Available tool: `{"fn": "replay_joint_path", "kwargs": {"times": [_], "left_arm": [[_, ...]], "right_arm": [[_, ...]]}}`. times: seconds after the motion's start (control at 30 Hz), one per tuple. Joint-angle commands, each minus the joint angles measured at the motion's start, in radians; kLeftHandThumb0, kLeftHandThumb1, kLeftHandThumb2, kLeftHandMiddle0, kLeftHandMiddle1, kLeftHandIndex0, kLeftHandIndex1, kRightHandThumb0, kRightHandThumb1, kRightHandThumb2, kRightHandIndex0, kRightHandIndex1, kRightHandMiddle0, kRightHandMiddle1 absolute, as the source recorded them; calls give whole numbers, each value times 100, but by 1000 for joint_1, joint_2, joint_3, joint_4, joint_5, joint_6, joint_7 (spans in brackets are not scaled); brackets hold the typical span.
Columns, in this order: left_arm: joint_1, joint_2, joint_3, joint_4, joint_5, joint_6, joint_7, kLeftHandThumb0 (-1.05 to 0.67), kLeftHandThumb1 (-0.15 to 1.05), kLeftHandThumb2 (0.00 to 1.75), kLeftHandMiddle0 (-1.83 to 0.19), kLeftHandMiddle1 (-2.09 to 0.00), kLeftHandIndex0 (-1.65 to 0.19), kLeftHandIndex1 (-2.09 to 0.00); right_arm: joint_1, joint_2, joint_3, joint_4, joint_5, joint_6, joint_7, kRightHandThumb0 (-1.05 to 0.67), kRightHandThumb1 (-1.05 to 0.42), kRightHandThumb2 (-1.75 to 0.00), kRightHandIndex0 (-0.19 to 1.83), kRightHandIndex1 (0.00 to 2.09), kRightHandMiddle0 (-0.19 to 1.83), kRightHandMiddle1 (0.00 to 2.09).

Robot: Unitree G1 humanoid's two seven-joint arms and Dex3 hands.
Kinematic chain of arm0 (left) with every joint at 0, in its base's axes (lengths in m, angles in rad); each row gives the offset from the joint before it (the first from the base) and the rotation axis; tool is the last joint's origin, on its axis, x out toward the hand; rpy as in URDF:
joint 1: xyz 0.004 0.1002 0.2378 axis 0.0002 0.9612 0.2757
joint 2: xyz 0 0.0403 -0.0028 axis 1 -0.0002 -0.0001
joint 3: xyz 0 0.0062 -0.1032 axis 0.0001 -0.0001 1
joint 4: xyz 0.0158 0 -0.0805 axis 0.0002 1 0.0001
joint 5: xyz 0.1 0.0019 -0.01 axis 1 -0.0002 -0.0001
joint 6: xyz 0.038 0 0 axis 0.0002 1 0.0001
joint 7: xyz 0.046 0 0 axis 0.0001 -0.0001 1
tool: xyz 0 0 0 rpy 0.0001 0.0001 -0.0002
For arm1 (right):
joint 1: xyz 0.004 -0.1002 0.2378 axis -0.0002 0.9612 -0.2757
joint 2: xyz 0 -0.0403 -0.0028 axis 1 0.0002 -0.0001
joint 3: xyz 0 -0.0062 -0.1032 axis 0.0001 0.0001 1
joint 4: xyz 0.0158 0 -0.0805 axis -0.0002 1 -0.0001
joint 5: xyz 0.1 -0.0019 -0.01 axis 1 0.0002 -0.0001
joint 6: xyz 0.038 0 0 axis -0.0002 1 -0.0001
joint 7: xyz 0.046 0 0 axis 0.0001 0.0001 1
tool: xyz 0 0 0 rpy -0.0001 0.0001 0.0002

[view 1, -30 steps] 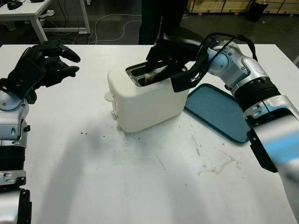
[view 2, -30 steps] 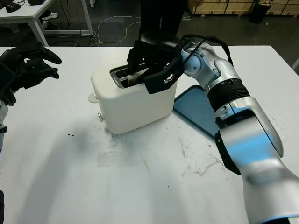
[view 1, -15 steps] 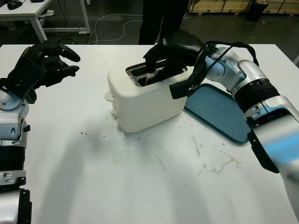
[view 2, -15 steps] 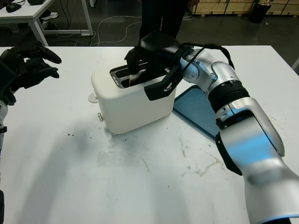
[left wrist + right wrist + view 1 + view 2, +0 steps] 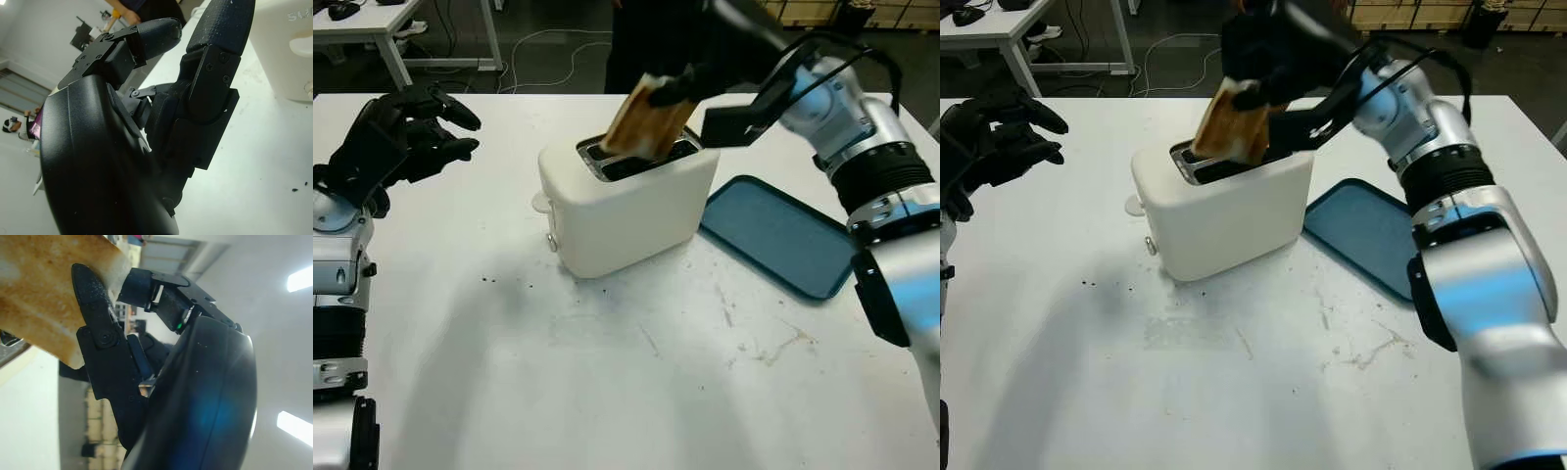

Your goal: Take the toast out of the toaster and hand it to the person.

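— Where is the toast (image 5: 646,119) now?

— In my right hand (image 5: 1268,54), fingers (image 5: 95,330) clamped on its upper end. It hangs tilted over the toaster (image 5: 626,201), lower edge just at the slot, so I judge it needs more height before I swing it away

— Why grip the top?

— That is the part standing proud of the slot; the rest sat inside

— And your other hand?

— My left hand (image 5: 401,137) hovers open over the bench (image 5: 607,372) at the far left, holding nothing

— Room to move?

— A person (image 5: 651,39) stands past the bench's far edge, behind the toaster. The blue tray (image 5: 778,235) lies flat beside the toaster, below my path
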Motion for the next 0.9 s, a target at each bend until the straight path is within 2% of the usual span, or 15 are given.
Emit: {"fn": "replay_joint_path", "kwargs": {"times": [0.0,0.13,0.27,0.43,0.53,0.6,0.63,0.7,0.87], "left_arm": [[6,-2,-1,4,12,-9,7,-105,87,0,-62,-134,-58,-121],[3,-3,-1,5,9,-2,5,-105,86,0,-63,-134,-59,-120],[2,-3,-2,4,7,-2,2,-105,86,0,-64,-134,-59,-120],[1,-5,1,7,2,1,1,-105,86,0,-64,-133,-60,-120],[1,-4,-1,14,6,-12,0,-105,86,0,-64,-132,-60,-119],[1,-6,0,15,3,-11,0,-105,86,0,-65,-132,-61,-119],[1,-8,1,15,0,-10,-2,-105,86,0,-65,-132,-60,-118],[1,-9,1,18,-2,-14,-3,-105,86,0,-65,-132,-60,-118],[2,-7,1,24,1,-20,-3,-105,86,0,-65,-131,-60,-118]], "right_arm": [[-22,-17,-38,-2,56,24,41,-43,-89,-1,109,175,86,173],[-20,-28,-106,28,143,50,108,-40,-91,-1,108,160,96,147],[-3,-30,-175,66,223,92,153,-44,-92,-1,109,155,95,150],[53,-23,-264,93,319,161,176,-40,-92,-1,105,164,94,157],[92,-22,-298,82,347,235,155,-42,-92,-1,103,159,95,146],[116,-15,-341,75,401,265,185,-38,-92,-1,98,169,87,155],[130,-13,-361,70,422,283,182,-37,-92,-1,97,169,85,154],[156,-8,-392,53,453,307,168,-42,-91,-1,102,165,94,133],[246,13,-468,-19,531,370,114,-46,-91,-1,106,161,96,134]]}}
